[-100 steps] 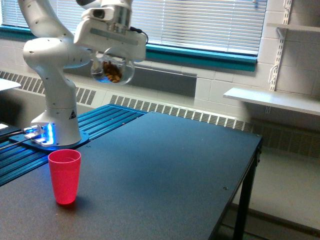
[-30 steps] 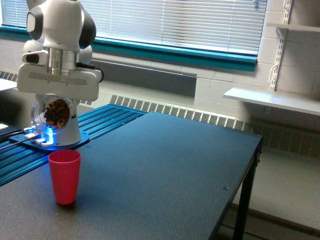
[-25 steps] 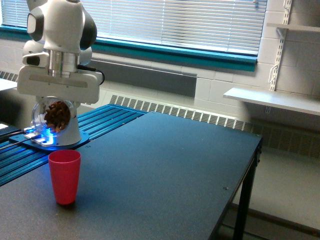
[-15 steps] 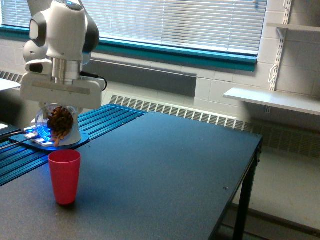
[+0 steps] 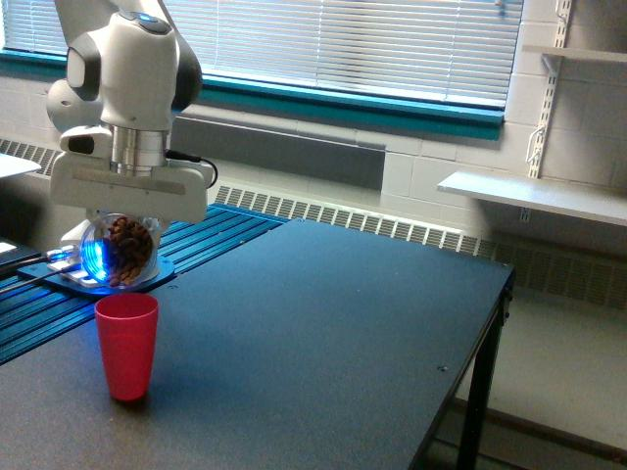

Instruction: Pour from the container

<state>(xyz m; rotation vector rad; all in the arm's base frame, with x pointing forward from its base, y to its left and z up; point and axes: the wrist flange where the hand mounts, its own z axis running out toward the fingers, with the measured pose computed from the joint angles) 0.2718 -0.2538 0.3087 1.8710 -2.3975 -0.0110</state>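
The container (image 5: 121, 251), a small clear round jar full of brown nugget-like pieces, lies tipped on its side in my gripper (image 5: 125, 227). The gripper is shut on it from above, its fingers mostly hidden behind the white hand. The jar hangs just above the rim of a red plastic cup (image 5: 126, 345), which stands upright on the dark table (image 5: 323, 333) near the exterior view's left. No pieces show in the air between jar and cup.
The arm's white base (image 5: 108, 269), lit by a blue light, stands on a blue ribbed platform (image 5: 118, 269) behind the cup. Beyond the table are a radiator grille, a window with blinds and a white wall shelf (image 5: 534, 196) at the exterior view's right.
The gripper with the jar has swung from high at mid-left down over the red cup, then shifted slightly rightward and lower. The cup has stayed in place.
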